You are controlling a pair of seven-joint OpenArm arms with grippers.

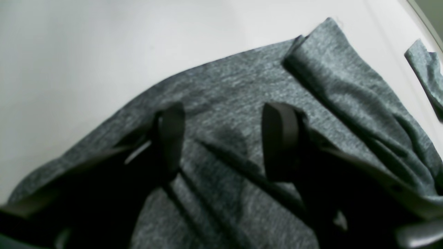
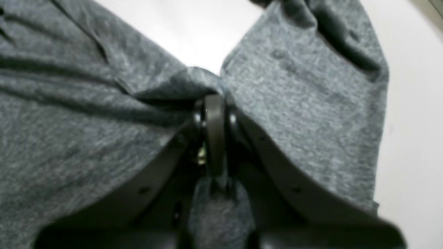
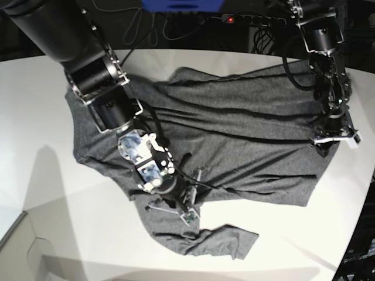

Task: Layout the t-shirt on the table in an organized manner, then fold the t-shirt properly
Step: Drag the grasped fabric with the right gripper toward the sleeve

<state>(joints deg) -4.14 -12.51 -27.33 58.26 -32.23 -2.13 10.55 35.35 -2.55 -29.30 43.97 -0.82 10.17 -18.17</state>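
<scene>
Left wrist view: the left gripper [image 1: 221, 138] hangs over the t-shirt [image 1: 242, 86] with its 2 dark fingers [image 1: 171, 135] spread wide apart and nothing between them; grey knit shows in the gap; a folded band of the same cloth runs up the right side toward the corner, and a separate scrap of grey lies near the right edge; the white table [image 1: 86, 52] fills the upper left, bare beside the shirt's curved hem.

Right wrist view: the right gripper [image 2: 214, 114] has its jaws pressed together on a bunched ridge of the t-shirt [image 2: 297, 103]; the fabric gathers into creases that run toward the pinch from the left, and a broad flap falls away on the right; the table [image 2: 415, 121] shows white along the right side and in a wedge above the pinch.

Base view: the t-shirt [image 3: 234, 134] lies rumpled across the middle of the table [image 3: 70, 234], with 1 sleeve trailing toward the near edge; the right gripper [image 3: 188, 212] is down on the shirt's lower edge at that sleeve's root, pinching cloth; the left gripper [image 3: 335, 140] sits over the shirt's far right edge, well apart from the other.
</scene>
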